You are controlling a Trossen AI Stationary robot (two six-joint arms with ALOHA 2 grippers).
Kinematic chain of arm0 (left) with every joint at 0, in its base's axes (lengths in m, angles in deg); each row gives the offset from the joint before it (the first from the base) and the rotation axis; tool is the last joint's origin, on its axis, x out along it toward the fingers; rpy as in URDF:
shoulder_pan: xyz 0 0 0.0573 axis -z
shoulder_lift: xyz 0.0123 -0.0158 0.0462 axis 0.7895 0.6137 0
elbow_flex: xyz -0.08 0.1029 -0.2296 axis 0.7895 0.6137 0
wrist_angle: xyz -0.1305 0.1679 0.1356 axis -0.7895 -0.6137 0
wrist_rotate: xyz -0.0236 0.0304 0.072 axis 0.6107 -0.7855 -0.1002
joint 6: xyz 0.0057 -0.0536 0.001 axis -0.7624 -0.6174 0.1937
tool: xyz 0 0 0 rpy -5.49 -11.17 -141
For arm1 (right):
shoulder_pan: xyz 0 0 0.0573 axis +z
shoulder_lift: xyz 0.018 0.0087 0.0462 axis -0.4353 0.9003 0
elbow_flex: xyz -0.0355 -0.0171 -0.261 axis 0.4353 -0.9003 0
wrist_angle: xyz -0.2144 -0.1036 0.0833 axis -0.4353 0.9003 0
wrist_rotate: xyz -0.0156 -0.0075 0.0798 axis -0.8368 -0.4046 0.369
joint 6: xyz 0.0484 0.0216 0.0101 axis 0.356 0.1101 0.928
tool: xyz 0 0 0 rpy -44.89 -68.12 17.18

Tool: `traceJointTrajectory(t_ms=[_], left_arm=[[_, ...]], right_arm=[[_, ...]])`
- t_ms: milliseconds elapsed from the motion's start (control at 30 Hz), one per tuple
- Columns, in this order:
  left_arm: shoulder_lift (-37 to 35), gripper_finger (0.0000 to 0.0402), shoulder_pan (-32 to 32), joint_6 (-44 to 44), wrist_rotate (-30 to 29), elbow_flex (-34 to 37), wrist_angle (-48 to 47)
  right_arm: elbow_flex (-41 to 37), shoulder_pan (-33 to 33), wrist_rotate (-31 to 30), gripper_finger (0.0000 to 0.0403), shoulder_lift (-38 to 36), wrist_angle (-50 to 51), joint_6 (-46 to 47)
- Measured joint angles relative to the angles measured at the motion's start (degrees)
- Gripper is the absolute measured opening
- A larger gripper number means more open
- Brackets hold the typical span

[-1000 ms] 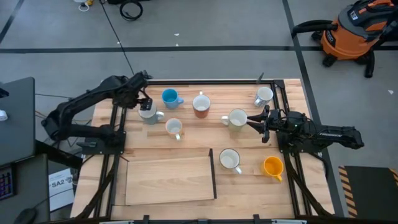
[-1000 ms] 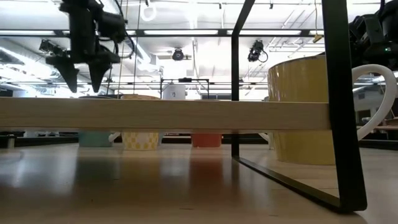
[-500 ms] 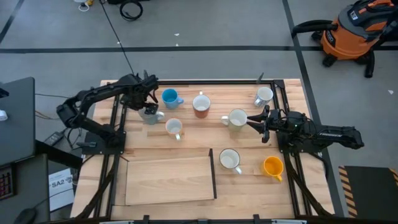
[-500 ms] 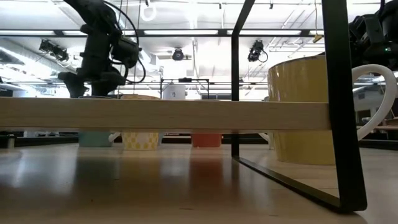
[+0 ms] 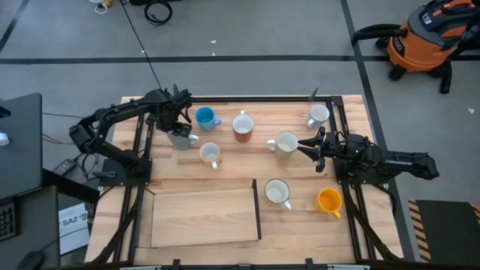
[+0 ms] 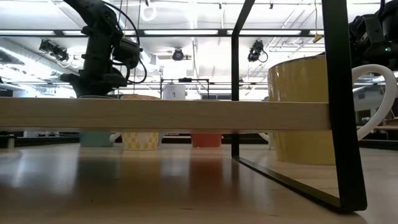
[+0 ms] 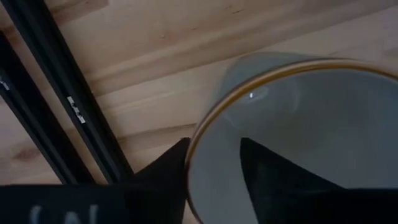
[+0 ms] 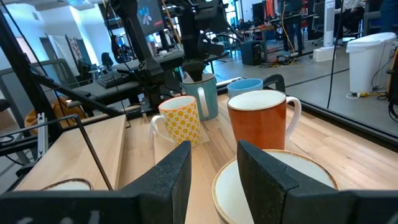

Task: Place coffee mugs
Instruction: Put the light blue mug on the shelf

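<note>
Only the left wrist view shows the left gripper straddling the grey mug's smooth gold-edged rim.

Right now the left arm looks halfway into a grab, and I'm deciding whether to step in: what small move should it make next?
Probably finish closing: the left tool straddles the grey mug's rim, one finger inside, one outside. Then lift.

Pale wooden slatted table top framed by black metal rails. On it: a sky-blue ceramic mug, a reddish-brown mug with white inside, a white mug dotted with yellow, a pale grey mug with a tan rim, an orange-yellow mug.
</note>
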Motion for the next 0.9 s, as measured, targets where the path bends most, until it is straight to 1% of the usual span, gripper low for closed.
traceJointTrajectory(t_ms=[167, 500, 567, 667, 767, 900], left_arm=[[0.0, 0.0104, 0.0, 3.6, -0.3, 0.0, 0.0], [-0.1, 0.004, 0.0, 3.9, 0.3, -0.2, 0.2], [-0.2, 0.0034, 0.0, 3.9, 0.4, -0.3, 0.2], [-0.2, 0.0036, 0.0, 4.8, 0.2, -1.4, -0.8], [-0.1, 0.0038, 0.1, 5.9, -0.9, -3.7, -2.7], [-0.1, 0.0033, 0.0, 6.8, -0.8, -8.1, -5.5]], right_arm=[[0.0, 0.0, 0.0, 0.0135, 0.0, 0.0, 0.0], [0.0, 0.0, 0.0, 0.0135, 0.0, 0.0, 0.0], [0.0, 0.0, 0.0, 0.0135, 0.0, 0.0, 0.0], [0.0, 0.0, 0.0, 0.0135, 0.0, 0.0, 0.0], [0.0, 0.0, 0.0, 0.0135, 0.0, 0.0, 0.0], [0.0, 0.0, 0.0, 0.0135, 0.0, 0.0, 0.0]])
